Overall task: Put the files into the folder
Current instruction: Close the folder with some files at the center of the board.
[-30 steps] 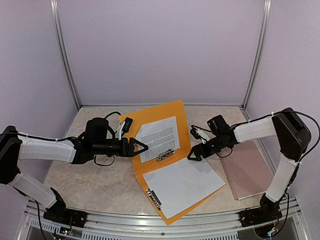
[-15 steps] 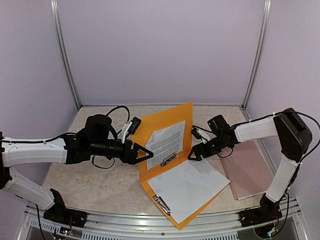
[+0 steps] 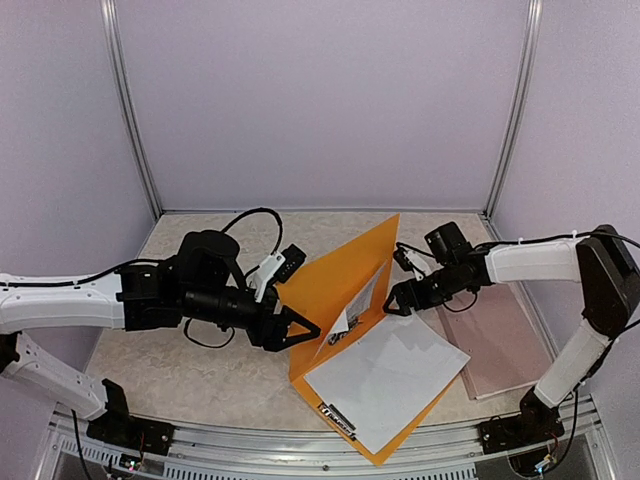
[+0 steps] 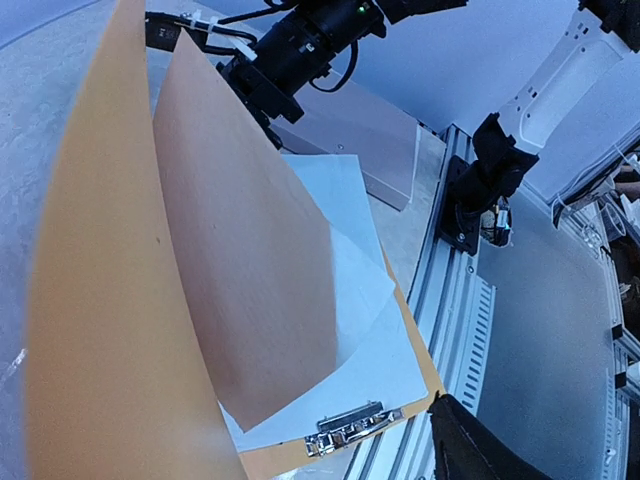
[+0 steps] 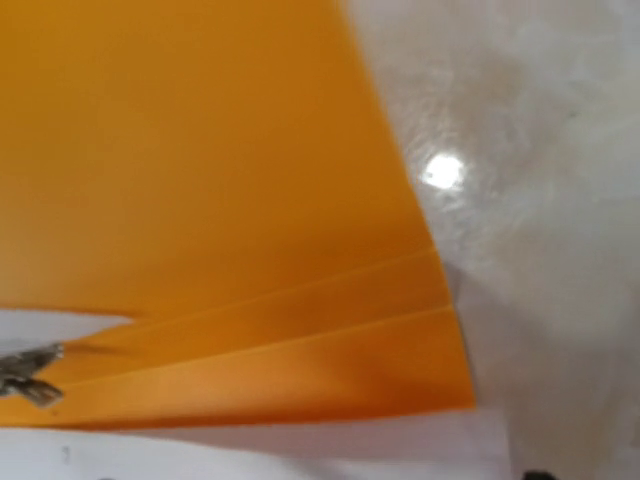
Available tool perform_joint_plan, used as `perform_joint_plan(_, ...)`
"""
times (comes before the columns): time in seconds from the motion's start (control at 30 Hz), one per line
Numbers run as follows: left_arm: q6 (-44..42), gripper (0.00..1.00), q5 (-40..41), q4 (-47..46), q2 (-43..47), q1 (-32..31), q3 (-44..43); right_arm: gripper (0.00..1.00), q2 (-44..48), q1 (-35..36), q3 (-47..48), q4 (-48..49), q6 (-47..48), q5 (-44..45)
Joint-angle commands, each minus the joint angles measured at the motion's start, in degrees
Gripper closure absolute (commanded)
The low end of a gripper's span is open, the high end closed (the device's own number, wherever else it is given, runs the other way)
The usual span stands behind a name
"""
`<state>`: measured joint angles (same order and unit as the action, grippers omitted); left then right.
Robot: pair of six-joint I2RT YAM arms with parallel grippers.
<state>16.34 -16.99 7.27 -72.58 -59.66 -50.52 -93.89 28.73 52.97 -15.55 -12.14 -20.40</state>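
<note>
The orange-yellow folder (image 3: 335,275) lies open in the middle, its far cover raised steeply. The files (image 3: 385,375), white sheets, lie on its lower half under a metal clip (image 3: 337,420); one printed sheet (image 3: 358,300) hangs against the raised cover. My left gripper (image 3: 297,328) is at the cover's left edge, propping it up. In the left wrist view the cover (image 4: 100,300) fills the left, the sheets (image 4: 370,330) and clip (image 4: 350,430) lie below, and one finger (image 4: 465,445) shows far right. My right gripper (image 3: 398,297) is low at the folder's far right corner; its wrist view shows the cover (image 5: 200,150), paper, a clip and bare table top.
The pinkish-brown board (image 3: 495,340) lies flat at the right, beside the folder and under my right forearm. A metal rail (image 3: 300,445) runs along the near table edge. Walls with upright metal posts (image 3: 130,110) close in the back and both sides.
My left gripper has moved right and forward, pushing the folder's far cover from nearly flat to steeply raised. The printed sheet has swung up with it. My right gripper has shifted slightly right.
</note>
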Motion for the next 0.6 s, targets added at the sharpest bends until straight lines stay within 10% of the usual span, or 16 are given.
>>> perform_joint_plan(0.0, -4.1, 0.32, 3.1, 3.1, -1.2, -3.3, -4.3, 0.14, 3.6, -0.3, -0.1, -3.1, -1.6, 3.7)
perform_joint_plan(0.57, -9.4, 0.27, 5.2, 12.6, -13.7, -16.7, -16.3, 0.08, 14.2, -5.2, 7.7, -22.3, 0.1, 30.1)
